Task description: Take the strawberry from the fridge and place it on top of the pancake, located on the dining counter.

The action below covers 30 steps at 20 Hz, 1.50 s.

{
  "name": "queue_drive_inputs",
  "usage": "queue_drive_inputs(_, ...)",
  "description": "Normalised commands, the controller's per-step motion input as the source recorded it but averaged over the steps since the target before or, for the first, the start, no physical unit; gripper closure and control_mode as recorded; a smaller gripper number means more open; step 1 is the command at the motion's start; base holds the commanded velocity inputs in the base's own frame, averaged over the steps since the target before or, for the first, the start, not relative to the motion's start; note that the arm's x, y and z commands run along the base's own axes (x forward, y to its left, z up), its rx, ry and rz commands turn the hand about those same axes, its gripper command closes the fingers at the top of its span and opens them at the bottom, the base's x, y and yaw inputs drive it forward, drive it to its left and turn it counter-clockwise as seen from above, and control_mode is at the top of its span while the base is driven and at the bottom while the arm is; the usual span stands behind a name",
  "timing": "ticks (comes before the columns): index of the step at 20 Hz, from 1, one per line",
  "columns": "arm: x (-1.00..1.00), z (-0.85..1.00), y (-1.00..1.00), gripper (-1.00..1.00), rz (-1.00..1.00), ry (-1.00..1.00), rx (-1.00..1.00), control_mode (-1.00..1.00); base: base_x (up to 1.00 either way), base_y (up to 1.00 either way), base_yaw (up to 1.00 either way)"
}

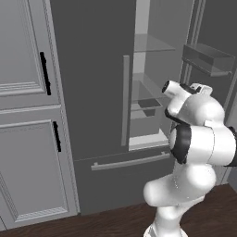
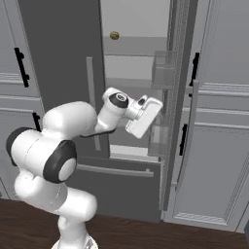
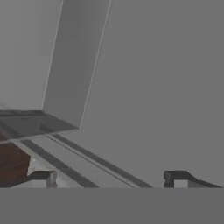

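The dark grey fridge (image 1: 92, 92) stands with its left door shut and its right door (image 2: 176, 97) swung open, showing a pale grey interior with glass shelves (image 1: 155, 44). My white hand (image 2: 142, 115) reaches into the opening at middle-shelf height, just right of the left door's silver handle (image 1: 125, 99). In the hand view my gripper (image 3: 109, 180) is open, its two dark fingertips (image 3: 41, 178) far apart with nothing between them, facing a grey wall and a clear door bin (image 3: 65, 65). The strawberry is hidden. The pancake and the dining counter are out of view.
A small tan-yellow round item (image 2: 114, 35) sits on an upper shelf. Clear door bins (image 1: 208, 58) jut from the open door. Light grey panelled cabinets (image 1: 23, 115) flank the fridge on both sides. The lower drawer (image 1: 129, 162) is shut above the dark wood floor (image 2: 146, 233).
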Motion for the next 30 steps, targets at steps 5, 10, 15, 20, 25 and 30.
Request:
queue_drive_inputs(5, -0.35, 0.01, 1.00, -1.00, 0.04, -0.01, 0.15, -1.00, 0.00, 0.00, 0.00)
queue_drive_inputs(10, -0.31, 0.01, 1.00, -1.00, -0.02, 0.07, 0.54, -1.00, 0.00, 0.00, 0.00)
queue_drive_inputs(15, -0.36, -0.04, 1.00, -1.00, -0.13, -0.03, 0.78, -1.00, 0.00, 0.00, 0.00)
queue_drive_inputs(20, -0.19, -0.03, 1.00, -1.00, -0.11, -0.34, 0.84, -1.00, 0.00, 0.00, 0.00)
queue_drive_inputs(25, 0.05, 0.09, 0.95, -1.00, -0.28, -0.68, 0.24, -1.00, 0.00, 0.00, 0.00)
queue_drive_inputs(30, 0.81, 0.69, 0.83, -1.00, -0.21, -0.52, -0.19, -1.00, 0.00, 0.00, 0.00)
